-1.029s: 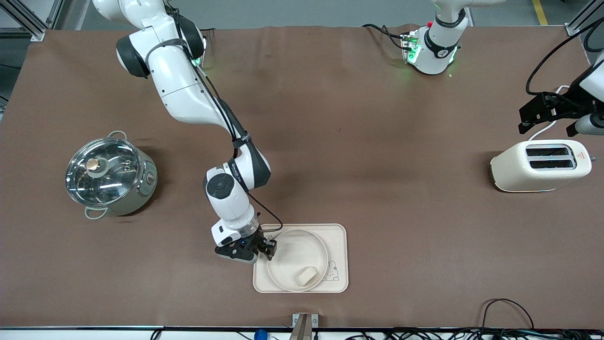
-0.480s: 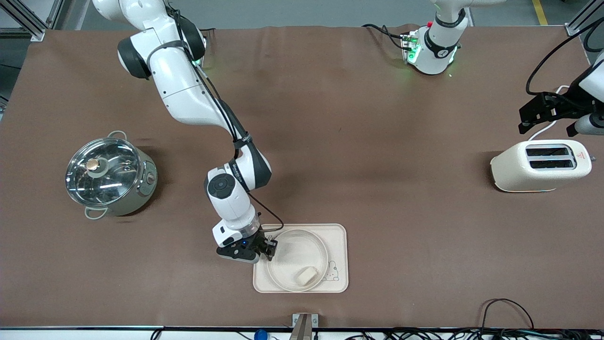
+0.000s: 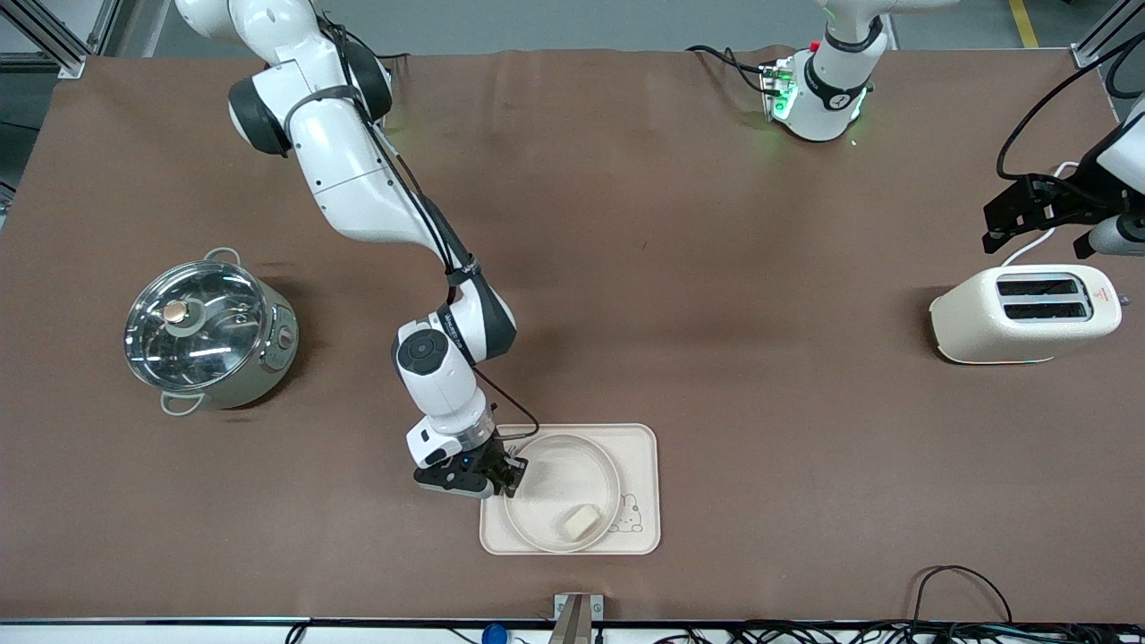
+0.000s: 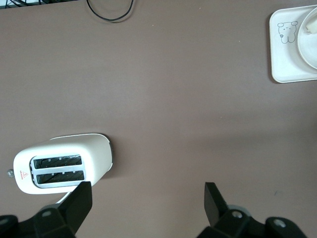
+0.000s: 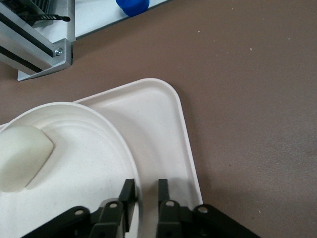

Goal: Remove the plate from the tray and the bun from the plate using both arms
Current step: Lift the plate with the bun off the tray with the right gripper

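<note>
White plate (image 5: 74, 163) rim not yet pinched, R gripper (image 5: 145, 191) closing.

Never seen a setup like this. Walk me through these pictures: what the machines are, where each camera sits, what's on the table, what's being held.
Two white robot arms work at a brown table. One picture looks down from high up; the others come from cameras on each wrist. The right gripper straddles the rim of a round plate, which sits on a tray and carries a small bun. The jaws look nearly closed; a firm hold isn't certain. The left gripper waits open over the table by a toaster. A lidded pot stands toward the right arm's end.
</note>
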Robot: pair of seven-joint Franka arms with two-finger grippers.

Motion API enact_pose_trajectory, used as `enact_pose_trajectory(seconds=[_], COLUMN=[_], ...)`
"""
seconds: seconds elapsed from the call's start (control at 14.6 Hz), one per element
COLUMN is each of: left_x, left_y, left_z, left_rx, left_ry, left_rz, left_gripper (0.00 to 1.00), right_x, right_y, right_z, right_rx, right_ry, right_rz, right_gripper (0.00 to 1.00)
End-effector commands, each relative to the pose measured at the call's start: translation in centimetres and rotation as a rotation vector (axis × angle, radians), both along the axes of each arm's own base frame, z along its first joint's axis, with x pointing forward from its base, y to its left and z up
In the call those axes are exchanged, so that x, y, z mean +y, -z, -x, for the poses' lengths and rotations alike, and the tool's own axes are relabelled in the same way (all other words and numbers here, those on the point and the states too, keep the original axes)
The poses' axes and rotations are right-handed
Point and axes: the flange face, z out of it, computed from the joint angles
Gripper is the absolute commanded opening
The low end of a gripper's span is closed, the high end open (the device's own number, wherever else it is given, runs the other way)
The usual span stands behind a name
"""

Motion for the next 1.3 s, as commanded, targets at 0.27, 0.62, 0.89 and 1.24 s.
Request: enact_pose_trajectory(seconds=[0.27, 0.62, 0.89, 1.24], left_x=[0.2, 0.4, 0.8, -0.1], left_y=[-0.5, -0.3, 0.3, 0.0], left_z=[0.0, 0.1, 0.6, 0.7], left_rx=[0.004, 0.01, 0.065, 0.055], left_ry=[0.0, -0.005, -0.024, -0.015], left_rz=[-0.016, -0.017, -0.022, -0.033], left_gripper=[1.0, 1.0, 1.0, 1.0], right_x=[0.8, 1.7, 2.6, 2.0], right_y=[-0.6, -2.8, -4.3, -3.5], right_z=[0.0, 1.0, 5.9, 16.0], right_rx=[-0.025, -0.025, -0.029, -0.043], right_ry=[0.004, -0.006, -0.034, -0.088], right_rz=[-0.066, -0.103, -0.16, -0.178], right_gripper=[0.01, 0.01, 0.01, 0.01])
